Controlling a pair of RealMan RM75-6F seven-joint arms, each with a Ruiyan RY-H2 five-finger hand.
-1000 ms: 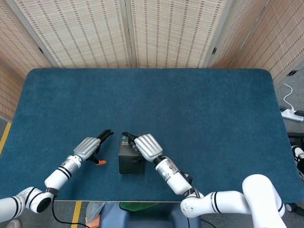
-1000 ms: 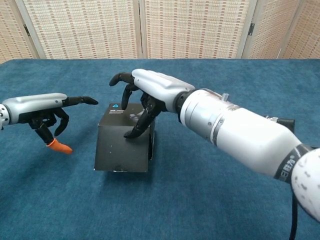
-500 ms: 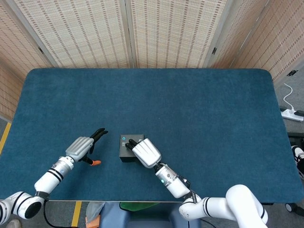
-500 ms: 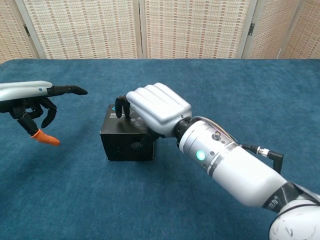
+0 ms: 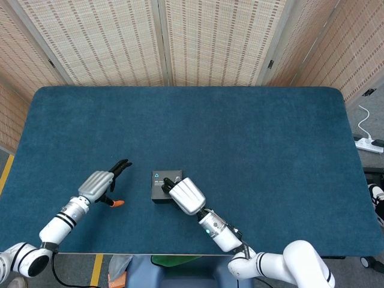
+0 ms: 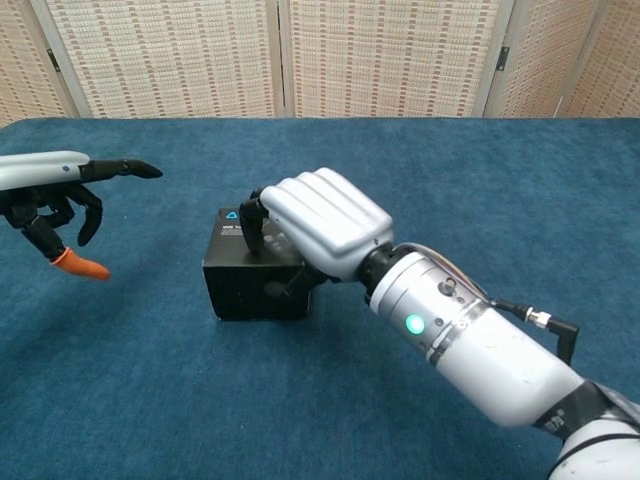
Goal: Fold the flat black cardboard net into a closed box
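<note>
While the box [image 5: 162, 185] looks all but closed from above, the head view shows it sitting on the blue table [image 5: 252, 144] toward the near edge, left of centre, with the right hand [image 5: 185, 195] laid over its near right corner. That hand's dark fingertips [image 5: 168, 182] rest on the lid, and the rest of the lid, with a small teal mark, is bare. The left hand [image 5: 99, 185] hangs well apart to the left, touching nothing, with some fingers pointing toward the box and others curled under, an orange tip showing beneath.

In the chest view the box [image 6: 250, 285] stands as a squat black cube, and the right hand [image 6: 318, 225] covers its top right side, fingers [image 6: 254, 222] bent down onto the lid and what looks like the thumb against the front face. I cannot tell whether the lid's tuck flap is fully seated. The left hand [image 6: 55, 195] floats over the cloth with nothing in it, one finger straight, the others hooked.

The risks I judge from here: only one hand bears on the box, so a sideways push could skate it across the cloth or tip it. Pressing too hard could buckle the lid. Lifting off before the flap locks could let the cardboard spring open.
</note>
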